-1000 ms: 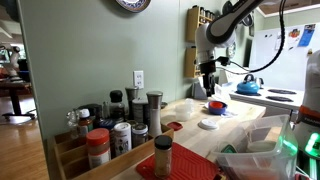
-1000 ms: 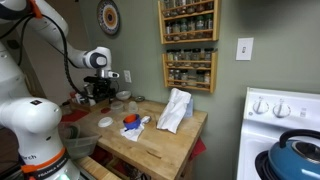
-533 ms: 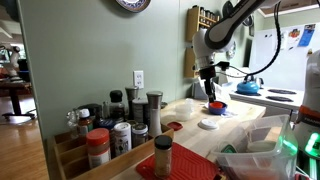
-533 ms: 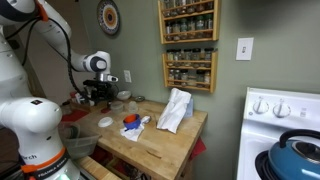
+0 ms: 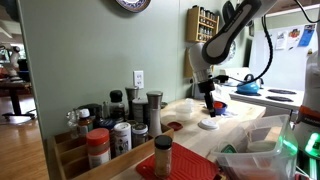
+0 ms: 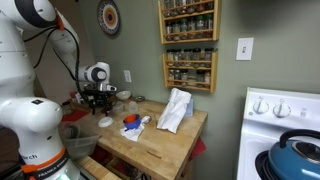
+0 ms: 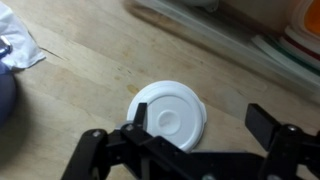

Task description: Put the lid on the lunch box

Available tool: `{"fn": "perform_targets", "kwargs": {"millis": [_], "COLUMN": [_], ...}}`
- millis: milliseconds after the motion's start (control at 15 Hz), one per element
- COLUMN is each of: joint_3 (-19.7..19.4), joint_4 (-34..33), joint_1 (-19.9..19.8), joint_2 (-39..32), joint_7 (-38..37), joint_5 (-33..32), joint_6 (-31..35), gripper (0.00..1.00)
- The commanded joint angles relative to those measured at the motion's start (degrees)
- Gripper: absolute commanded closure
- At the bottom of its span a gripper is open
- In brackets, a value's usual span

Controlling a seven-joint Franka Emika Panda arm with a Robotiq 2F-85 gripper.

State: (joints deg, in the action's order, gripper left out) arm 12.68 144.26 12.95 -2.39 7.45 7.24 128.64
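Note:
The lid (image 7: 168,117) is a flat round white disc lying on the wooden counter. It shows in both exterior views (image 5: 209,125) (image 6: 105,122). My gripper (image 7: 200,122) is open and hangs just above it, with one finger (image 7: 135,116) over the lid's left edge and the other finger (image 7: 266,121) wide to the right. It holds nothing. The gripper is also seen from outside (image 5: 207,101) (image 6: 100,102). A low round whitish container (image 6: 127,105), which looks like the lunch box, stands farther back by the wall. It is out of the wrist view.
A red-and-blue item (image 5: 217,106) (image 6: 130,122) lies beside the lid. A white cloth (image 6: 175,108) lies mid-counter. A blue kettle (image 5: 248,86) is on the stove. Spice jars (image 5: 120,130) and clear tubs (image 5: 255,150) stand at the near end.
The gripper has come lower over the lid. The lid has not moved.

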Motion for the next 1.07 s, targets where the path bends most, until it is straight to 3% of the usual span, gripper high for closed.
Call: {"fn": "perform_targets", "kwargs": {"millis": [0,1000], "joint_3": [0.14,-0.62], "joint_4": [0.76,0.22], "joint_1": [-0.01,0.15], "joint_2": [-3.16,-8.97], "joint_7": [-1.97,-6.89], "joint_5": [-1.27,-8.59], "joint_6": [6.11,9.08], "gripper": [0.00,0.00]}}
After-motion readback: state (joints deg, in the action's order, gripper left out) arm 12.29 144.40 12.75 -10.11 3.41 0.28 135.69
